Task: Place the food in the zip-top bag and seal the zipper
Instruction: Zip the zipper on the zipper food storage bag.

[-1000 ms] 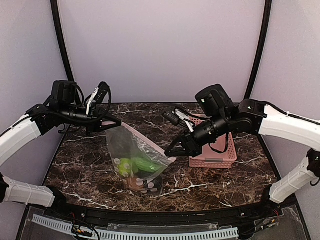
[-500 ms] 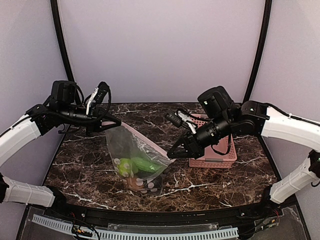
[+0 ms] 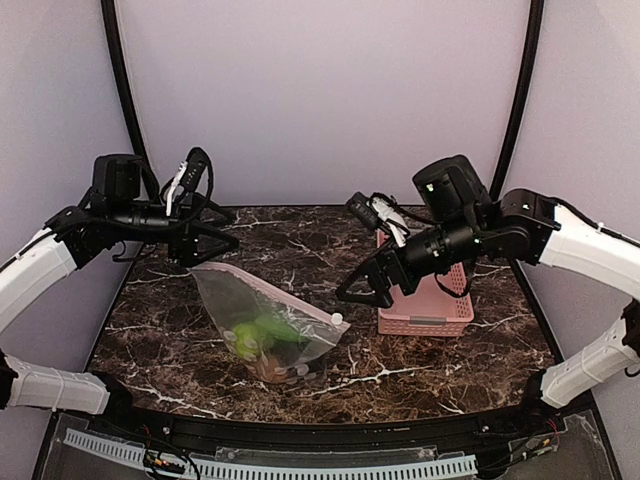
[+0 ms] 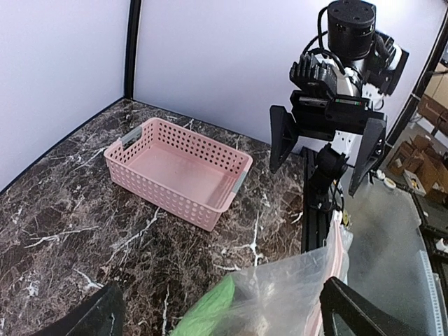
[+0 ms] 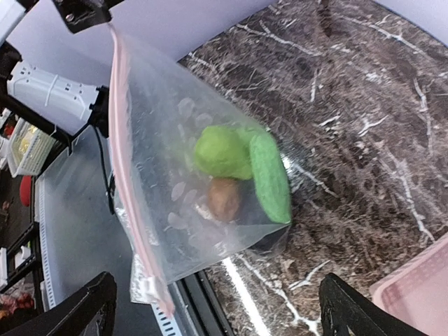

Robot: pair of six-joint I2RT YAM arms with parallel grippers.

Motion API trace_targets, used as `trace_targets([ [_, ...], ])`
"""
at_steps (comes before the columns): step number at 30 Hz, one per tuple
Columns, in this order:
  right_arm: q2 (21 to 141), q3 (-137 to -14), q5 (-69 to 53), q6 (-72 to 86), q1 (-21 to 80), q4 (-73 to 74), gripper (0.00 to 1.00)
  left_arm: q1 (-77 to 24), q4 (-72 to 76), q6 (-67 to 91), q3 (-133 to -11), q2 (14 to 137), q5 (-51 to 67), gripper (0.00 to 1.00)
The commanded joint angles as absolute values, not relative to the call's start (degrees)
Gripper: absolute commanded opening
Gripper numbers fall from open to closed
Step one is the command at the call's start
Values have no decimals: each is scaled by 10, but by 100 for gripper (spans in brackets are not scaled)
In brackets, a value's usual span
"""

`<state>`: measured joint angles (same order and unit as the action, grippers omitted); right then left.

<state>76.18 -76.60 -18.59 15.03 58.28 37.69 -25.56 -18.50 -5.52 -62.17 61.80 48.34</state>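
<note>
The zip-top bag (image 3: 262, 310) stands upright on the marble table, clear with white dots. Its pink zipper (image 3: 270, 290) runs as one line from upper left to the white slider tab (image 3: 337, 318). Food sits inside: a round green fruit (image 5: 220, 150), a green cucumber-like piece (image 5: 269, 175) and a brown lump (image 5: 224, 198). My left gripper (image 3: 214, 241) hangs open above the bag's left corner, holding nothing. At the slider end my right gripper (image 3: 357, 291) stands open just to the right, clear of the bag. In the left wrist view the bag (image 4: 301, 290) is between my spread fingers.
A pink slotted basket (image 3: 428, 305) stands at the right, under my right forearm; in the left wrist view the basket (image 4: 178, 168) holds nothing. The table's near edge and a black rail (image 3: 330, 425) run just in front of the bag.
Both grippers have opened and let go of the bag's two ends. The bag's top edge has sunk a little, but the bag still stands on the table. Both arms have lifted a little away from it.
</note>
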Motion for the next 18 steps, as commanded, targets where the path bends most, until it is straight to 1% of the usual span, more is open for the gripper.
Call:
trace_targets([
  [1, 738, -783, -125, 173, 531, 363, 99, -238, -182, 16, -679, 613, 452, 99],
  [3, 733, -770, -119, 184, 498, 354, 99, -220, -195, 33, -697, 627, 441, 99],
  [6, 717, -736, -113, 199, 444, 330, 98, -172, -214, 56, -705, 644, 384, 99],
  [9, 685, -687, -117, 213, 382, 294, 99, -118, -214, 81, -680, 647, 339, 99],
  [13, 643, -611, -130, 220, 292, 249, 99, -21, -216, 99, -631, 641, 268, 99],
  [14, 634, -589, -128, 219, 272, 241, 99, -11, -217, 101, -614, 636, 249, 99],
  [15, 624, -574, -116, 217, 255, 233, 99, 16, -217, 102, -607, 632, 224, 99],
  [18, 594, -540, -59, 200, 218, 212, 99, 36, -223, 93, -578, 603, 140, 99],
])
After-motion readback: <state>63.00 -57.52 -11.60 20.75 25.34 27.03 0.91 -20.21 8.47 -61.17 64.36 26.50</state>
